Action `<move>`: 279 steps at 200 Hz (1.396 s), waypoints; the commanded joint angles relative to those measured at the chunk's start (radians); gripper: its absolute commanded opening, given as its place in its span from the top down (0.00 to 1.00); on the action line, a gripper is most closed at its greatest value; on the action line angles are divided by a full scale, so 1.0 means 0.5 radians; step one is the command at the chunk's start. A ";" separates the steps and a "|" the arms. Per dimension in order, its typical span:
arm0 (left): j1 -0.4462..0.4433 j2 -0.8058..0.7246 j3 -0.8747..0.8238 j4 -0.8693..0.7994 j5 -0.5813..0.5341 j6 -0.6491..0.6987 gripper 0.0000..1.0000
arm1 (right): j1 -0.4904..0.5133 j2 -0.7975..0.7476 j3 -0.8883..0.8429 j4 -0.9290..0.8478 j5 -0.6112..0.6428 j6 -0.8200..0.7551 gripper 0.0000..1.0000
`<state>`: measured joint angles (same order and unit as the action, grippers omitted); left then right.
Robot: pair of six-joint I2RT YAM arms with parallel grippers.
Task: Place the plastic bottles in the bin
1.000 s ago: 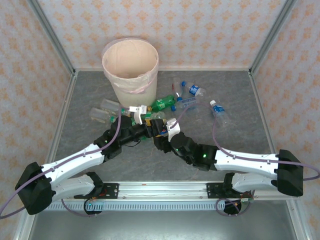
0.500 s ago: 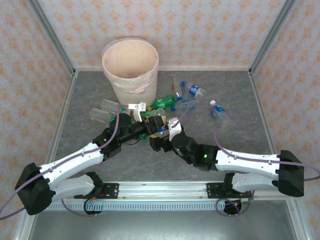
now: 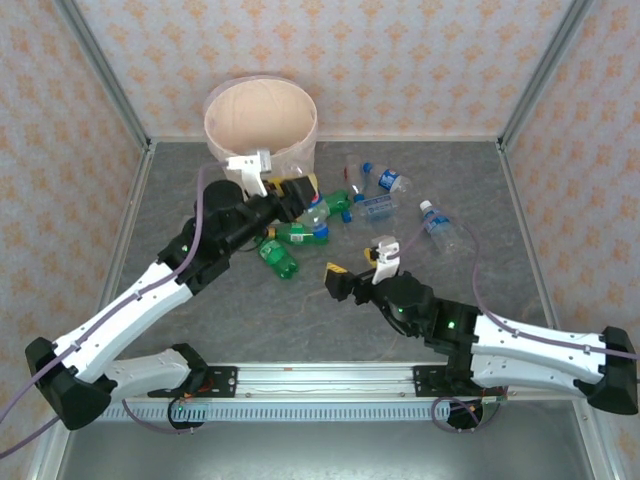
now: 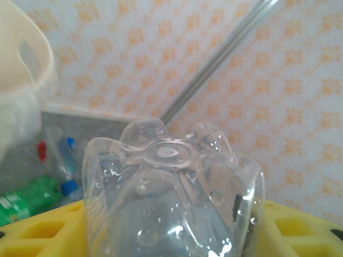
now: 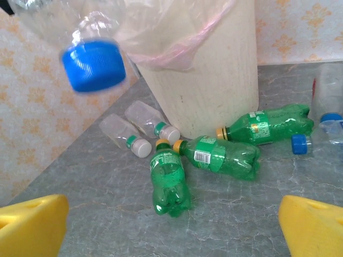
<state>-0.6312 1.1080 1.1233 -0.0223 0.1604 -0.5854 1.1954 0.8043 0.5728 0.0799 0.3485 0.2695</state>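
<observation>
just in front of the bin, my left claw is partly closed on the base end of a clear bottle, its blue cap hanging down, not yet over the rim. my right claw gapes wide and empty near the green bottles on the table. my worry is that the slick, rounded plastic slips from the fingers, or that the dangling cap snags the pink liner and tips the bin.

2 white arms, black joints, lilac cables, yellow tool fingers
</observation>
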 commanded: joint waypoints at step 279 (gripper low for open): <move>0.900 0.747 0.862 -0.295 0.064 0.116 0.01 | -0.012 -0.442 -0.041 -0.699 1.067 0.646 0.00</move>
<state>-0.1810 1.5646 1.5951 -0.1787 0.1257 -0.5297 1.1950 0.5961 0.5289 -0.1864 0.7277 0.4774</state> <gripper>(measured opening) 0.957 0.997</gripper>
